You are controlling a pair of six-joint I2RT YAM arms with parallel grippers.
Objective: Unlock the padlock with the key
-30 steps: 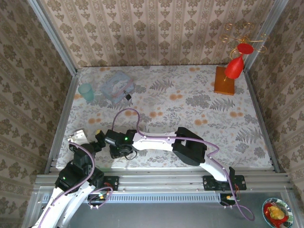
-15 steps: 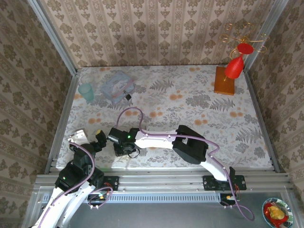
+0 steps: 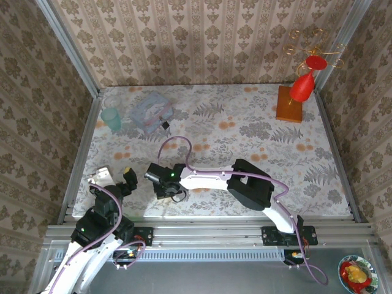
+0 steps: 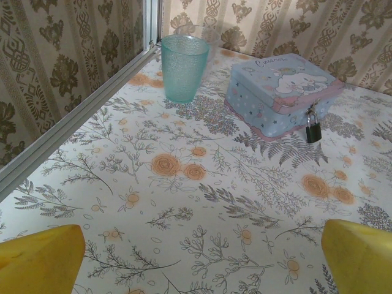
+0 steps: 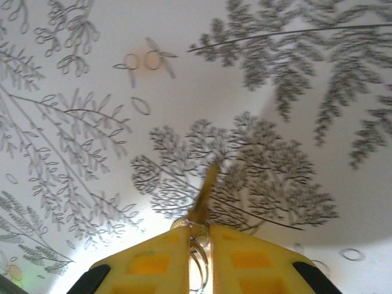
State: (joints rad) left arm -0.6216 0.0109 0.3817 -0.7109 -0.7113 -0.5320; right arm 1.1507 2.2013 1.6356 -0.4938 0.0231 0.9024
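My right gripper (image 5: 199, 236) is part open around the round head of a brass key (image 5: 205, 187). The key's blade sticks out past the yellow fingertips, close above the flowered tablecloth, and a wire ring hangs between the pads. In the top view this gripper (image 3: 160, 184) is at the near left of the table. The small dark padlock (image 4: 313, 131) hangs on the front of a pale blue tin (image 4: 282, 92) at the far left (image 3: 165, 125), well away from the key. My left gripper (image 4: 199, 263) is open and holds nothing, raised at the near-left corner (image 3: 113, 176).
A teal plastic cup (image 4: 184, 66) stands left of the tin by the metal side rail (image 4: 73, 122). A wooden block with a red cone and wire loops (image 3: 294, 98) stands at the back right. Papered walls close in three sides.
My right gripper's jaws have narrowed around the key, and its wrist has shifted a little to the right. The left arm has stayed still.
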